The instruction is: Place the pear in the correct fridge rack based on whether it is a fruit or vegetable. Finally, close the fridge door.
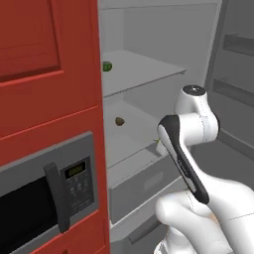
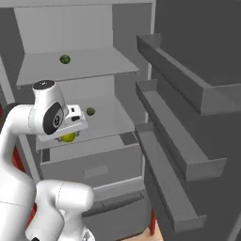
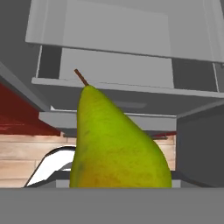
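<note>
I have the pear (image 3: 116, 140) clenched in my pincer (image 2: 68, 136): in the hand view it sits right up against the camera, stem end pointing away from me toward the fridge, and in the right base view a bit of its yellow-green skin peeks out just beneath my hand. So the pick-up is done, I judge, and the carrying is under way.

My hand hangs at the near edge of the middle shelf (image 2: 110, 117), just above the wide grey bottom drawer (image 2: 99, 169). A brownish-olive lump (image 2: 90, 111) lies on that middle shelf, a little farther in than my hand, and a dark green round lump (image 2: 65, 59) sits on the upper shelf (image 2: 94, 63). Which of the two is fruit and which is vegetable I cannot tell from their shapes here, so the choice of rack is open as I see it.

Left to do: set the pear down on the right rack, let go, draw my arm out, then swing the fridge door (image 2: 202, 56), which stands wide open on the right with its bins facing me, closed
</note>
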Controlling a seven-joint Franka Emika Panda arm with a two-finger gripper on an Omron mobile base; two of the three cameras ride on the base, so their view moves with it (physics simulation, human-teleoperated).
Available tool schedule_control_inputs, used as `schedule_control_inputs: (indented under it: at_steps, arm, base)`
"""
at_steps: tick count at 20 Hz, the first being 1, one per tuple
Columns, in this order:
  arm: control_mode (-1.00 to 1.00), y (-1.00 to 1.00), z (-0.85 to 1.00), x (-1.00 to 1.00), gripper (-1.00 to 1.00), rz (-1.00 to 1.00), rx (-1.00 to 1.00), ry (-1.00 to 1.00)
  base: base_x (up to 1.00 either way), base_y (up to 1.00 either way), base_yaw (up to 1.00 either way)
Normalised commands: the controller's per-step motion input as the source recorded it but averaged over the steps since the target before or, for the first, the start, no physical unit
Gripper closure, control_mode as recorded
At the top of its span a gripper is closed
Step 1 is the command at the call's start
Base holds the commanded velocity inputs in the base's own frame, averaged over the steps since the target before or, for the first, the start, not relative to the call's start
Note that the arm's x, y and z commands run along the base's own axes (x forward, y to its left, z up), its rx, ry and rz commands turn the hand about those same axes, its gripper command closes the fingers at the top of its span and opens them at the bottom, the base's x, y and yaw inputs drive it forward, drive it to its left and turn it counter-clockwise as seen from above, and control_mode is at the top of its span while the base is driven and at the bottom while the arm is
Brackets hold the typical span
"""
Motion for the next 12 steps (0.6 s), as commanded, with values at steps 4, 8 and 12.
schedule_control_inputs:
  at_steps: [4,8,12]
  arm:
    - [1.00,0.00,0.00,0.00,1.00,0.00,0.00,0.00]
    - [1.00,0.00,0.00,0.00,1.00,0.00,0.00,0.00]
    - [1.00,0.00,0.00,0.00,1.00,0.00,0.00,0.00]
  base:
    - [0.55,-0.11,0.36]
    - [0.29,-0.43,0.34]
    - [0.28,-0.27,0.34]
